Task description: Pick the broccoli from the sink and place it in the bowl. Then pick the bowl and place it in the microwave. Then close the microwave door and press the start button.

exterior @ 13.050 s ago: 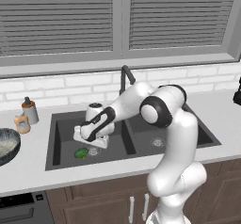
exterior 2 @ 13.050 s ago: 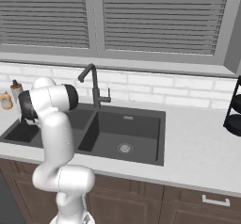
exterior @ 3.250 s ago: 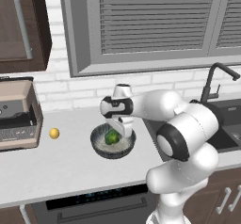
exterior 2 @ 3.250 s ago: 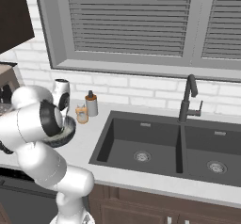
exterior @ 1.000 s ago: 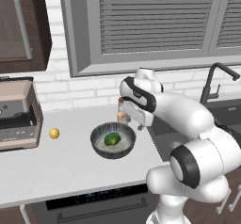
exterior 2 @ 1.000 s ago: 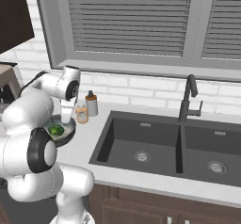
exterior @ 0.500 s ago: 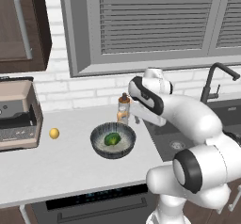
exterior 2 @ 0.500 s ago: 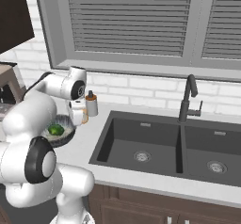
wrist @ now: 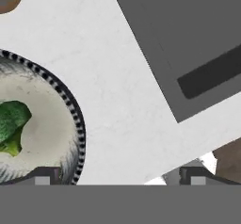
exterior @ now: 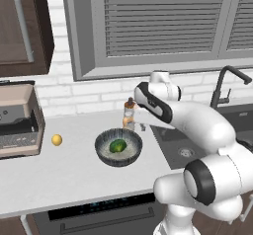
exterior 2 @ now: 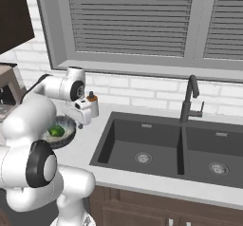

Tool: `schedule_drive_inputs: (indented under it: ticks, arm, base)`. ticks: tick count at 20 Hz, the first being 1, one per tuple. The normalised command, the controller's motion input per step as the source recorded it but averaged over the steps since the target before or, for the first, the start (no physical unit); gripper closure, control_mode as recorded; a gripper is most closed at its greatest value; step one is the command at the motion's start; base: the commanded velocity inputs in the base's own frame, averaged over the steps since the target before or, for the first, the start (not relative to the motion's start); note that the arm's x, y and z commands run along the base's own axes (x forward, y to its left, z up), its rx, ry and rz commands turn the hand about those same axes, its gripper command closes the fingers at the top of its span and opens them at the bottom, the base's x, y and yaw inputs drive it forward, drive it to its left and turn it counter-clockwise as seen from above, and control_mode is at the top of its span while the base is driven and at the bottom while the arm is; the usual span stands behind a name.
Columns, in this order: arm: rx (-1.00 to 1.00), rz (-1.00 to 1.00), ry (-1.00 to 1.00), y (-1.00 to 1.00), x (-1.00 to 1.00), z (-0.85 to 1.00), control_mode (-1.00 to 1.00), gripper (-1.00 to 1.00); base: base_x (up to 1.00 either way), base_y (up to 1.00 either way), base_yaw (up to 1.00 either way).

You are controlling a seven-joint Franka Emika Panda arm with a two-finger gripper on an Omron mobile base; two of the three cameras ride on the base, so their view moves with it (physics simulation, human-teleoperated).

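The broccoli point(exterior: 117, 145) lies in the striped dark grey bowl point(exterior: 105, 154) on the counter, left of the sink point(exterior: 197, 139). From the right the broccoli point(exterior 2: 56, 131) shows in the bowl point(exterior 2: 66, 136) behind my arm. My gripper point(exterior: 141, 126) hangs open and empty above the counter, just right of the bowl's rim, between bowl and sink. In the hand view the bowl's rim point(wrist: 75, 119) and the broccoli point(wrist: 11, 124) sit at the left, and the gripper point(wrist: 120, 176) is over bare counter. The microwave is out of view.
A small brown-capped bottle point(exterior: 129, 111) stands by the wall just behind the gripper. A yellow fruit point(exterior: 57, 139) and a brown appliance point(exterior: 17, 125) sit further left. The dark faucet point(exterior 2: 190, 99) rises behind the sink point(exterior 2: 147, 149). A dark wall cabinet point(exterior: 22, 26) hangs upper left.
My gripper has swung from over the bowl to the right, toward the sink, staying open. The broccoli stays in the bowl.
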Motion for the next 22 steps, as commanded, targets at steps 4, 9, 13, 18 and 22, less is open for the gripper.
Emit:
schedule_drive_inputs:
  ticks: [4,9,13,18,22]
  arm:
    - [0.22,0.29,0.00,0.00,0.16,-0.30,-1.00,-1.00]
    - [0.21,0.15,0.01,0.05,0.29,-0.25,-1.00,-1.00]
    - [0.08,0.08,0.01,0.26,0.28,-0.26,-1.00,-1.00]
    - [0.01,0.02,0.00,0.32,0.15,-0.22,-1.00,-1.00]
    - [0.00,0.00,0.00,0.04,0.09,-0.31,-1.00,-1.00]
  base:
    - [0.00,0.00,0.00]
    - [0.00,0.00,0.00]
    - [0.00,0.00,0.00]
    - [0.00,0.00,0.00]
    - [0.00,0.00,0.00]
